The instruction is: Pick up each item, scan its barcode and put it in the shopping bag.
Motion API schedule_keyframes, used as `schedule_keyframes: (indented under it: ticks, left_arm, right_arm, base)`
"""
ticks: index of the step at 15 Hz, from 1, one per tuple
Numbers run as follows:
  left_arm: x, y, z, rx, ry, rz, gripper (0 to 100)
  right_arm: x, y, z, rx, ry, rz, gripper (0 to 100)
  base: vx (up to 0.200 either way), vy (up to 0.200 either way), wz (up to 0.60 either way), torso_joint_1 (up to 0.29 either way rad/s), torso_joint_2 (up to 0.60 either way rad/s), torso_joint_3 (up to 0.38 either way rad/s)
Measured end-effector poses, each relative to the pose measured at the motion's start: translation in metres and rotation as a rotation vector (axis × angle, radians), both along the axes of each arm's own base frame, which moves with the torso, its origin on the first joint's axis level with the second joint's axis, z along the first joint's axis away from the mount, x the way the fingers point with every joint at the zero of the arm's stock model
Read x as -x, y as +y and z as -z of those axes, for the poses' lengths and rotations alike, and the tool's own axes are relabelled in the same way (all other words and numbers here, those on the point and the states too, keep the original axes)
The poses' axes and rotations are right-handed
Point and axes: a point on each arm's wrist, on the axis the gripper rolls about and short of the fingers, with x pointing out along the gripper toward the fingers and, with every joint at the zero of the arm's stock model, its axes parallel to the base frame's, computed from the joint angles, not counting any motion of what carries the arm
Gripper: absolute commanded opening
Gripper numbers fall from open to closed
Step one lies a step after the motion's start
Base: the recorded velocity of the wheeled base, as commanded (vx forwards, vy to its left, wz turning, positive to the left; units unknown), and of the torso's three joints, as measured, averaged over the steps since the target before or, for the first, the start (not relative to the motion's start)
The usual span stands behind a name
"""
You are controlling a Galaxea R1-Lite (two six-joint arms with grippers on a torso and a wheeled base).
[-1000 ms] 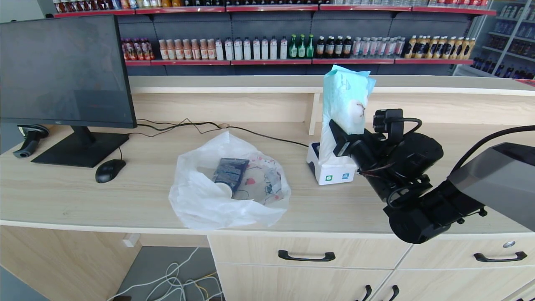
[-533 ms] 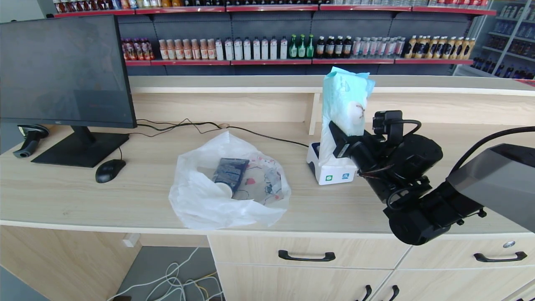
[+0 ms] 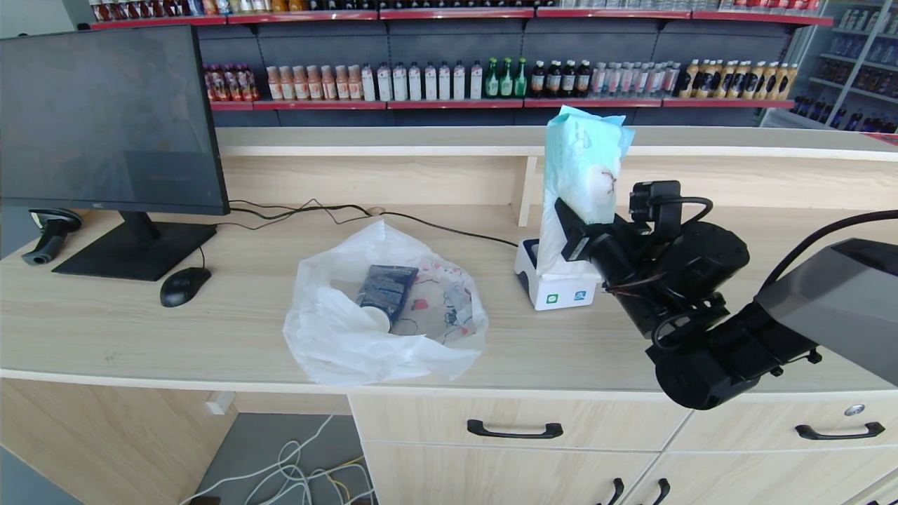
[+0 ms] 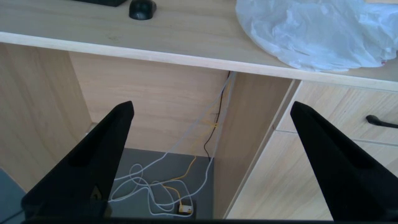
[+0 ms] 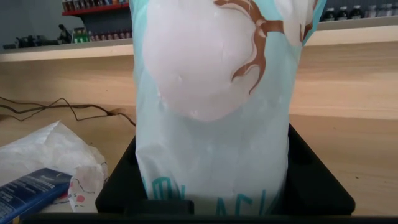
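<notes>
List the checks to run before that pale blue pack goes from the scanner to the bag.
1. Right gripper shut on the pale blue soft plastic pack, pack upright: ok.
2. Pack at the white box scanner: ok.
3. Barcode facing scanner: cannot tell.
4. White plastic shopping bag open on the wooden counter: ok.
5. Space in bag beside the dark blue tube: ok.
6. Left gripper open, below counter edge, off the path: ok.
</notes>
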Motion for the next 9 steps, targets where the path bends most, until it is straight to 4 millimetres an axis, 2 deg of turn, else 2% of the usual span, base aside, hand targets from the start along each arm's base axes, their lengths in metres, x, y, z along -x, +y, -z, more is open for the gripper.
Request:
schedule_keyframes:
  ticks: [5,9]
  left_arm:
    - [0.0,0.0,0.0,0.0,0.0,0.0,100]
    - [0.0,0.0,0.0,0.0,0.0,0.0,100]
  right_arm:
    - [0.008,-0.003,-0.009,0.007,-0.016,0.006,0]
    - [0.024,-0.009,-0.017,0.003,-0.008,0.014,0]
  base:
    - [0.0,0.0,0.0,0.0,0.0,0.0]
    - [0.0,0.0,0.0,0.0,0.0,0.0]
